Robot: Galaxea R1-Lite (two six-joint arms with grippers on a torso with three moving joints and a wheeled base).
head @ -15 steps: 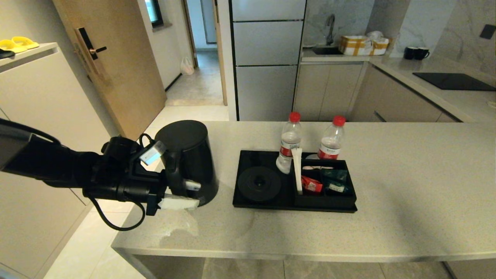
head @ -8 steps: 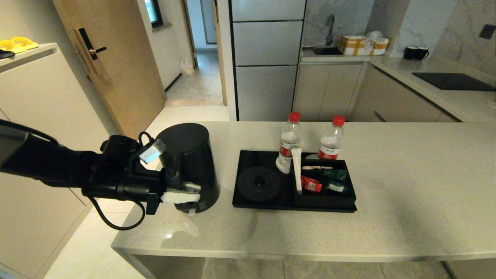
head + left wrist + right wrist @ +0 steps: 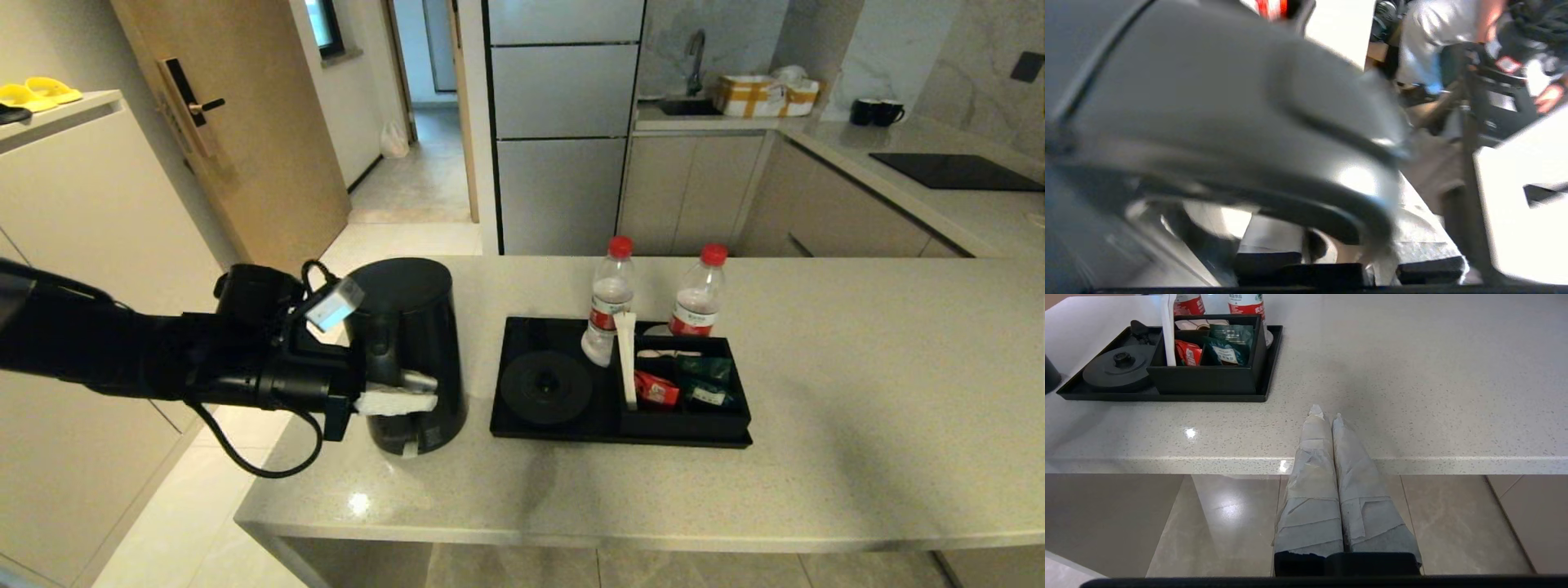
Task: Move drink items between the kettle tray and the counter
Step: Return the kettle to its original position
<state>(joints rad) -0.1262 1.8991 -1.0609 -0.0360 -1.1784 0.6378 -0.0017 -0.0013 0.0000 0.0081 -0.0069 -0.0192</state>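
Your left gripper [image 3: 400,392] is clamped on the kettle [image 3: 408,351] handle at centre-left of the head view, kettle upright on the counter [image 3: 816,457], beside the kettle tray [image 3: 522,425]. Your right gripper [image 3: 1327,416] sits at the counter's near edge, its taped fingers pressed together on nothing.

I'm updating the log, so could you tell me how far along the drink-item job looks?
Already placed: two water bottles stand at the tray's far edge. In hand: the left gripper grips the kettle by its handle, left of the tray on the counter. Left: the base disc is bare. The right gripper hangs shut, idle.
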